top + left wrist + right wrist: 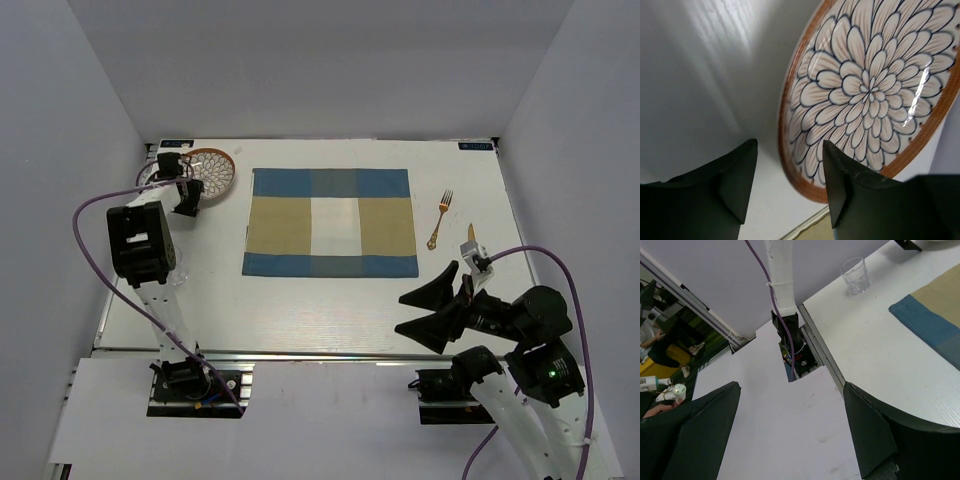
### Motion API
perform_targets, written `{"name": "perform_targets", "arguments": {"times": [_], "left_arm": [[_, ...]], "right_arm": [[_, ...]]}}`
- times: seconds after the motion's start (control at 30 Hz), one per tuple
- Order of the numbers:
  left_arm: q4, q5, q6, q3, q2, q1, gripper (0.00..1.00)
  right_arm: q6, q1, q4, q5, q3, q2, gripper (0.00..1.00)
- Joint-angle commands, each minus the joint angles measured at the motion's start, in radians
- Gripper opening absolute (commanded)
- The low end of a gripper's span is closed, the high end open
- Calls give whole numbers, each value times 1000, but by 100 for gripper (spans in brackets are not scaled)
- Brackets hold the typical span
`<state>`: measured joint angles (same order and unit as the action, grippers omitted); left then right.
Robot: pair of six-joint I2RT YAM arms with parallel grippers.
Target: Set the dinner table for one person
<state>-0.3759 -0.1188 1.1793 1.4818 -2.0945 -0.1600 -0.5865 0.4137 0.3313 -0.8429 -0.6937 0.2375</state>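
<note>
Left fingers point(789, 150): spread to a moderate gap, holding nothing. The left one is over bare surface, the right one over the plate.
Plate point(870, 90): flower pattern with an orange-brown rim. The rim runs through the gap between the left fingers; I cannot tell whether they touch it.
Right fingers point(402, 314): spread wide and empty, raised, tips pointing toward the left arm.
Surface point(300, 310): white with faint grain. It lies under both pairs of fingers, the left pair over its far left corner, the right pair over its near right edge.
Placemat point(330, 222): blue and tan checks, flat, between the two pairs of fingers.
Fork point(440, 220): gold, beyond the right fingers, just beside the placemat.
Knife point(472, 240): beside the fork, its near end hidden behind the right wrist.
Glass point(855, 275): clear, upright, well apart from the right fingers, by the left arm.
</note>
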Motion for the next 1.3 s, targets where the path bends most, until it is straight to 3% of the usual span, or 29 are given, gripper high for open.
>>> {"name": "perform_targets", "arguments": {"times": [0.0,0.03,0.07,0.13,0.17,0.27,0.47,0.53,0.67,0.7,0.8,0.9,1.0,1.27], "left_arm": [[17,-1,-10,44,-25,-6,62],[20,2,-12,54,-32,-6,54],[14,4,-12,66,-45,-6,36],[2,16,-14,95,-61,-15,15],[-7,33,-18,132,-68,-15,0],[54,152,-35,152,-58,-24,0],[359,274,-64,-4,243,4,0],[443,376,-70,-17,318,28,0],[382,522,-136,66,350,86,0],[289,545,-153,84,352,103,0],[183,556,-207,95,370,177,0],[80,553,-263,68,384,267,0],[51,548,-319,-6,387,361,0],[233,637,-357,-184,318,510,0]], "right_arm": [[22,-4,-14,10,-6,17,89],[24,-4,-9,14,-9,22,89],[24,-4,-9,24,-12,25,89],[24,-4,-3,30,-21,25,89],[25,-4,-2,36,-24,25,89],[27,-4,17,51,-33,22,89],[36,-4,55,93,-33,2,89],[42,-4,69,134,-18,-16,89],[27,-1,142,290,-3,-38,89],[22,-1,169,398,-9,-32,89],[-13,-3,268,639,-36,-18,89],[-21,-1,334,773,-62,11,89],[-29,-3,354,795,-76,39,89],[-76,-1,270,694,11,-6,89]]}}
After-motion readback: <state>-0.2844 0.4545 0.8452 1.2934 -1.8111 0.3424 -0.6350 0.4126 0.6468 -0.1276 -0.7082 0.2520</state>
